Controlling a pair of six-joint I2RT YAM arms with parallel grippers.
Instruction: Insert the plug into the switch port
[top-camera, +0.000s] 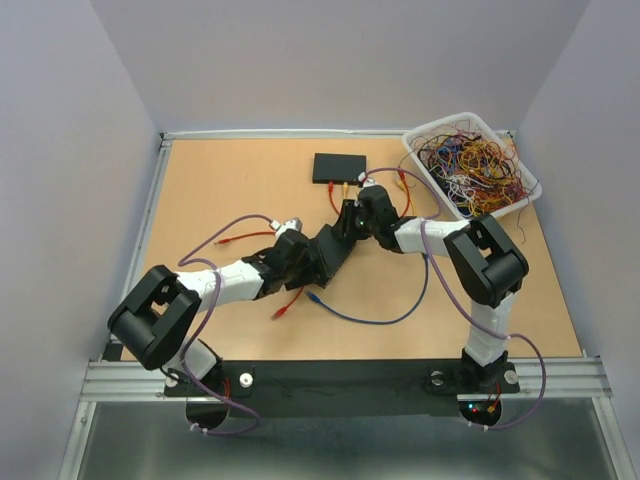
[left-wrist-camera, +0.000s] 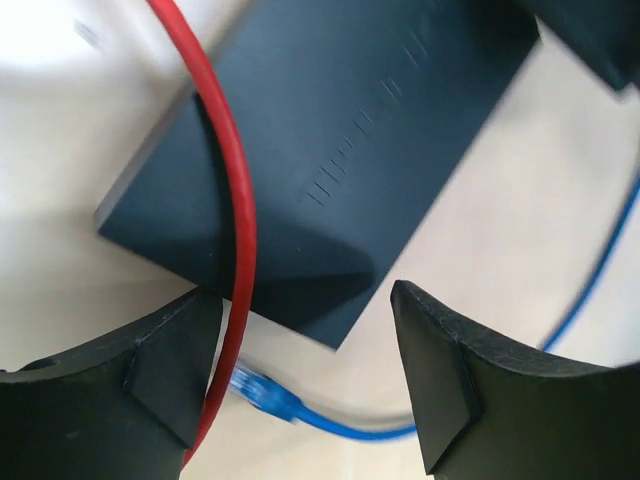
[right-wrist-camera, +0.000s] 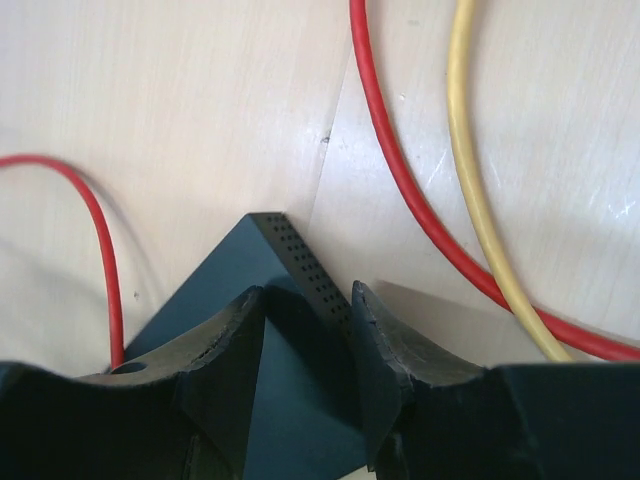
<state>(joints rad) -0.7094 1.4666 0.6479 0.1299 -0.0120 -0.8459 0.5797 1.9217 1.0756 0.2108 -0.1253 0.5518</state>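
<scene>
Switch (left-wrist-camera: 340, 150) clamped by one corner in right hand (right-wrist-camera: 308, 300), left hand (left-wrist-camera: 302, 296) spread empty near plug (left-wrist-camera: 268, 392); liable to pivot under insertion push.

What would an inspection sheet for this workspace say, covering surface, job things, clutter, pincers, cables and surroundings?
Surface: wooden table, bare wood visible.
Job's things: black switch at far centre; dark vented box at the pincers; blue plug loose on the table near its corner.
Clutter: white basket of tangled wires, far right corner.
Grippers: left pincer open, empty, over the box; right pincer straddles the box's vented corner, grip unclear.
Cables: red cable passes across the box beside the left pincer's finger; yellow cable lies beyond the box.
Surroundings: grey walls; metal rail at the near edge.
</scene>
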